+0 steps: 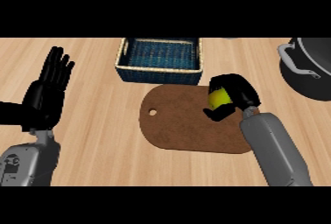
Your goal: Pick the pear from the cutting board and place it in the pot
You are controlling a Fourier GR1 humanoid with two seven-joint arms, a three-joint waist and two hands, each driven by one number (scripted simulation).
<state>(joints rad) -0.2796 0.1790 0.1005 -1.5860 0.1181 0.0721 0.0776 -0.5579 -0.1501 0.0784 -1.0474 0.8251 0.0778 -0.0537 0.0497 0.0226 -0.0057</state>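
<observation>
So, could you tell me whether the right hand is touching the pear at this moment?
Touching. The head view shows the right hand with fingers and thumb curled round the yellow-green pear above the cutting board.

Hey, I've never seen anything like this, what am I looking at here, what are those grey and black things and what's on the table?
This is one picture, taken from the robot's head, looking steeply down at a wooden counter. The grey tubes are its forearms, each ending in a black robot hand. The left robot hand rests open at the left, fingers up. The right robot hand is curled round a yellow-green pear, above the right end of a brown cutting board. Behind the board sits a blue basket. At the far right is a dark pot with a metal handle, only partly in view.
</observation>
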